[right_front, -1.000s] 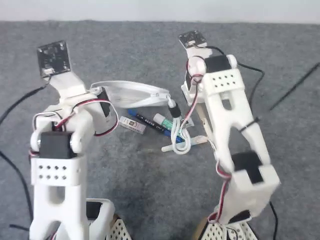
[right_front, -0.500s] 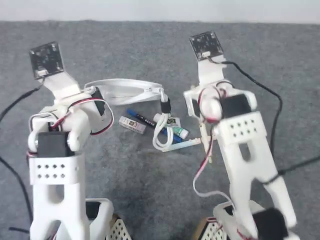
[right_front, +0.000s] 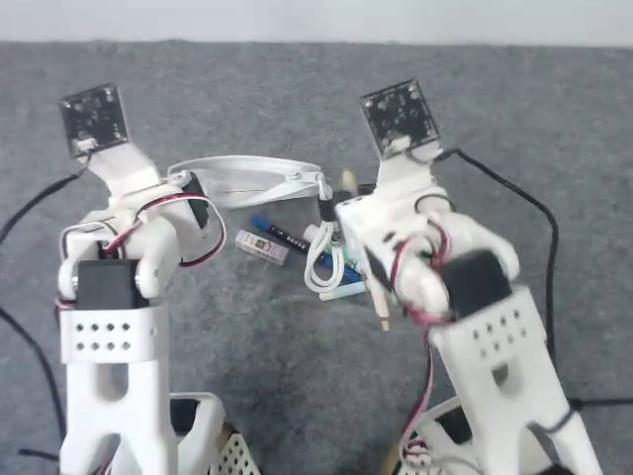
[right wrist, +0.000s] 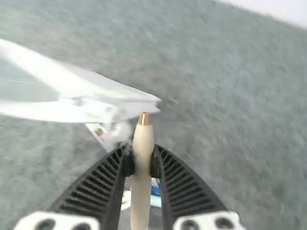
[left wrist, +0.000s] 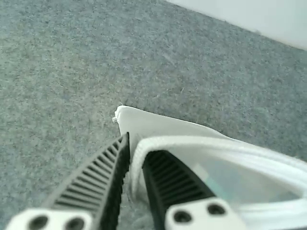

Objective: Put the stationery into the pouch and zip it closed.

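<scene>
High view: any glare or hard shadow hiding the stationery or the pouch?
High view: soft, even light, no hard shadows; pouch and stationery read plainly. Left wrist view: no glare on the pouch rim in the left pincer. Right wrist view: beige pen in the right pincer evenly lit.

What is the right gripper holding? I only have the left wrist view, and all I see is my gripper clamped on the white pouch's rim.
Observer: The right gripper is shut on a cream pen, whose brown tip sits close to the near end of the pouch.
Operator: Is any stationery lying outside the pouch?
Observer: Yes. A dark blue pen, a small white tube and a looped white cord lie on the grey carpet between the arms, on the near side of the pouch.
</scene>
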